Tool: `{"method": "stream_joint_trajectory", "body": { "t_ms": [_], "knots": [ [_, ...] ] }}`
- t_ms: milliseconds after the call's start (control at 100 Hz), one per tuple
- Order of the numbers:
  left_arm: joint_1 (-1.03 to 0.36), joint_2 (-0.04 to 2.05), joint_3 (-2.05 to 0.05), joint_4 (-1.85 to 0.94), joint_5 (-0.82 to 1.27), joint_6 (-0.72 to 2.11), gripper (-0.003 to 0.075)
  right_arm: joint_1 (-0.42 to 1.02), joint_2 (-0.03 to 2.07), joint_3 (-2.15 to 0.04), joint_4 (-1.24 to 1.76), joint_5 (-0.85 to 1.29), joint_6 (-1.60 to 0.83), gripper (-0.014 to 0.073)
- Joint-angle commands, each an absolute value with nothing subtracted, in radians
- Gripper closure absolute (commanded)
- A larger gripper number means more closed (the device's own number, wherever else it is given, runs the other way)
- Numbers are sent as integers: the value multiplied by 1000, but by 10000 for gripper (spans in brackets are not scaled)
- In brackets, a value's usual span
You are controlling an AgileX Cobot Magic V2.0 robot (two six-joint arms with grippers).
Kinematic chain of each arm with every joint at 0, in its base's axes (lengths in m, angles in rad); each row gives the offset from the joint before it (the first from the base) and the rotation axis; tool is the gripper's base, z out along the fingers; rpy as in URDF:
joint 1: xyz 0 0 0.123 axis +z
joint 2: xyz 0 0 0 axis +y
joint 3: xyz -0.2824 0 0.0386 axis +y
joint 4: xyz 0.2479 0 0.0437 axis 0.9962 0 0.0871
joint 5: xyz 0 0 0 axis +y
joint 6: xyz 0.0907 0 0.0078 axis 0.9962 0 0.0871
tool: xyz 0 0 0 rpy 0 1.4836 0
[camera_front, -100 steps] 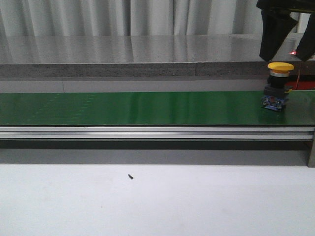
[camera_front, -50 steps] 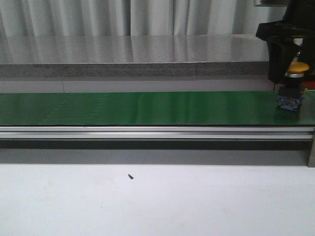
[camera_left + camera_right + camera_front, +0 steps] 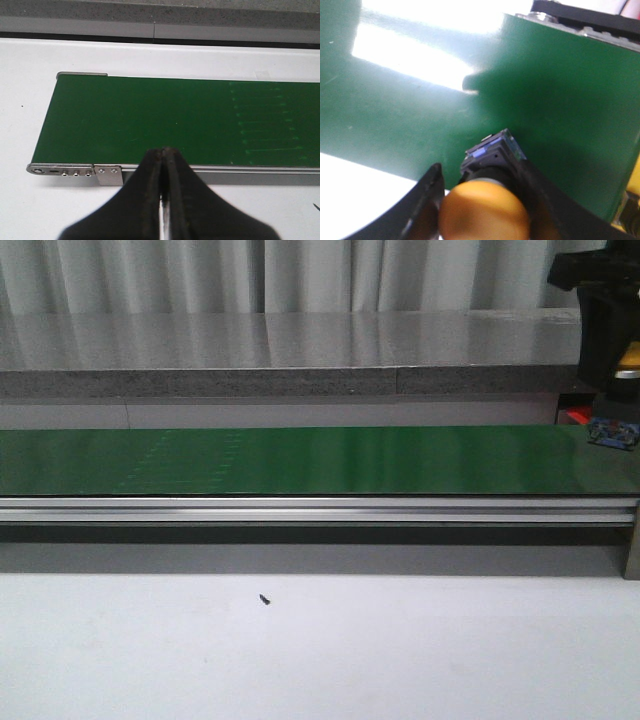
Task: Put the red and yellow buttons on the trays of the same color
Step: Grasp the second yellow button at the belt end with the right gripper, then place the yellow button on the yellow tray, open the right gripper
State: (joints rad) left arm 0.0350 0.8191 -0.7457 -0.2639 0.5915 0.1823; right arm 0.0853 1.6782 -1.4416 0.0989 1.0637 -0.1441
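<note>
Far right end of long green conveyor belt (image 3: 300,460): yellow mushroom-cap push button with black-and-blue block base (image 3: 487,200), upright, long axis vertical, cap up, base down toward belt. Black right gripper (image 3: 482,200) clamped on cap, one finger (image 3: 427,200) either side. Contact between base and belt: cannot tell. Black left gripper (image 3: 163,155) pressed together, empty, over near left end of belt.

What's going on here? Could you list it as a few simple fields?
belt: green belt runs across the table
button: yellow button at the belt's right end
right tool: right tool around the button, fingers on either side
left tool: left tool shut, empty, above the belt's left end
trays: red tray partly in view behind the belt's right end
</note>
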Motion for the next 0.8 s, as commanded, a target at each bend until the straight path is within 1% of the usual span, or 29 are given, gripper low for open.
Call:
{"method": "stream_joint_trajectory", "body": {
  "t_ms": [0, 160, 300, 480, 670, 790],
  "knots": [
    [27, 816, -774, -285, 525, 179, 740, 80, 1561, -1405, 108, 1017, -135, 379],
    [27, 816, -774, -285, 525, 179, 740, 78, 1452, -1271, 68, 964, -91, 379],
    [27, 816, -774, -285, 525, 179, 740, 36, 1390, -1170, 41, 951, -65, 379],
    [27, 816, -774, -285, 525, 179, 740, -111, 1334, -1065, 38, 940, -65, 379],
    [27, 816, -774, -287, 525, 179, 740, -262, 1305, -977, 60, 835, -65, 379],
    [27, 816, -774, -287, 511, 179, 740, -339, 1305, -940, 60, 805, -50, 379]
  ]
}}
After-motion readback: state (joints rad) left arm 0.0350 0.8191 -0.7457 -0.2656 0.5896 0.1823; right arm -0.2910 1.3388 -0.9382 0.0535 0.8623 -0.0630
